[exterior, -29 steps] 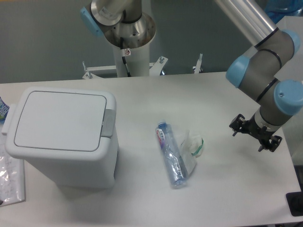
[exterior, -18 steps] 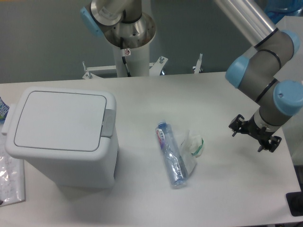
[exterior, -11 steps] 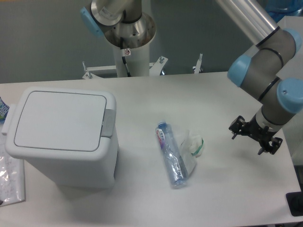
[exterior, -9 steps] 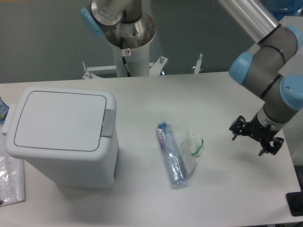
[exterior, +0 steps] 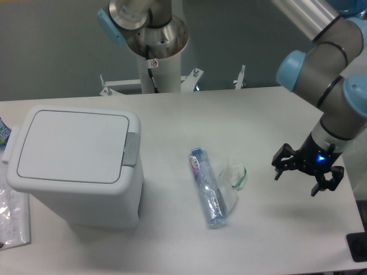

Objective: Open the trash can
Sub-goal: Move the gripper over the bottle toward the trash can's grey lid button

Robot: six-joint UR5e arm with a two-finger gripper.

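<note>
Right now my gripper [exterior: 304, 172] hangs over the table's right side, fingers spread and empty, well apart from the job. Nearer the middle lie a crushed plastic bottle [exterior: 206, 187] and a crumpled wrapper [exterior: 235, 175]; I should travel above them, not through. Beyond them, at the far left, the trash can [exterior: 74, 163] stands with its lid down flat. I'd aim one fingertip squarely at the grey latch button [exterior: 131, 150] and press straight down.

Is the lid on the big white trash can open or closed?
Closed. The lid lies flat on the trash can, level with its rim, beside the grey latch. The hand is far away.
</note>
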